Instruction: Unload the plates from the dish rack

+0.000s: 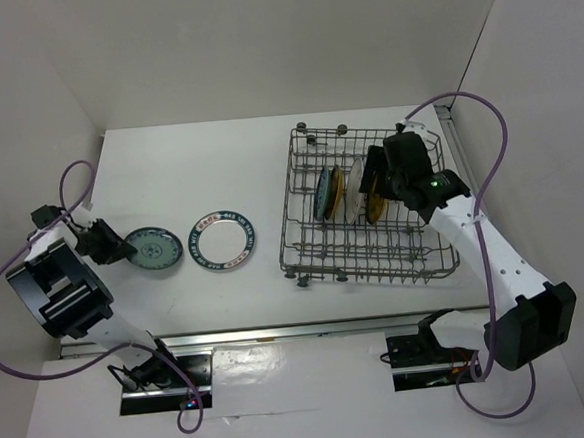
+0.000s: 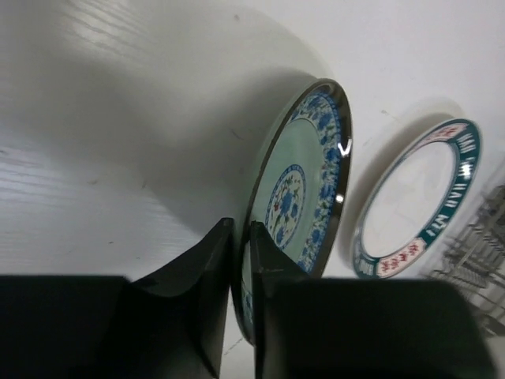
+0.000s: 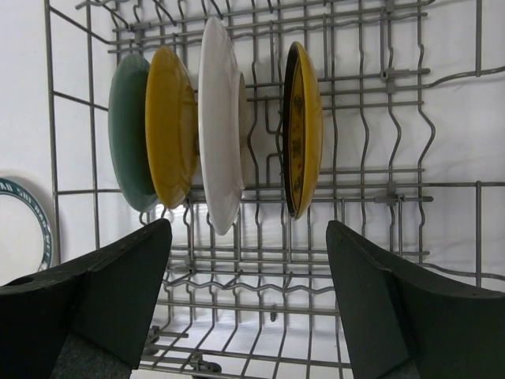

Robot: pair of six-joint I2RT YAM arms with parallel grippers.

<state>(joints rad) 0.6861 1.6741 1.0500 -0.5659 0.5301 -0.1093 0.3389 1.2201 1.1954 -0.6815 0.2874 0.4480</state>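
Left gripper point(image 2: 243, 272): jaws closed on the rim of the teal-blue plate point(image 2: 304, 193), one finger on each face.
Teal-blue plate: low at the left of the table point(image 1: 268, 161), nearly flat; whether it rests fully on the surface cannot be told.
Teal-rimmed white plate point(image 1: 223, 239): flat on the table just right of the teal-blue plate and apart from it, between it and the dish rack point(image 1: 290, 219).
Dish rack: on the right half of the table, holding four plates upright on edge between its tines.
Racked plates, left to right: green plate point(image 3: 130, 130) and yellow plate point(image 3: 170, 126) close together, perhaps touching; white plate point(image 3: 219, 126) just beside them; dark-rimmed yellow-brown plate point(image 3: 302, 130) standing apart.
Right gripper point(image 3: 248, 292): fingers spread wide and holding nothing, poised over the row of racked plates.
Handling (judged): rigid, light and glazed, so slippery under the pads and likely to chip against wire or a neighbouring plate.
Hold (judged): pinch the exposed upper rim across its thickness. The yellow-brown plate has clear gaps on both faces, whereas the green and yellow pair leave little room for a finger.
Lift (judged): straight up along the tines before any turn.
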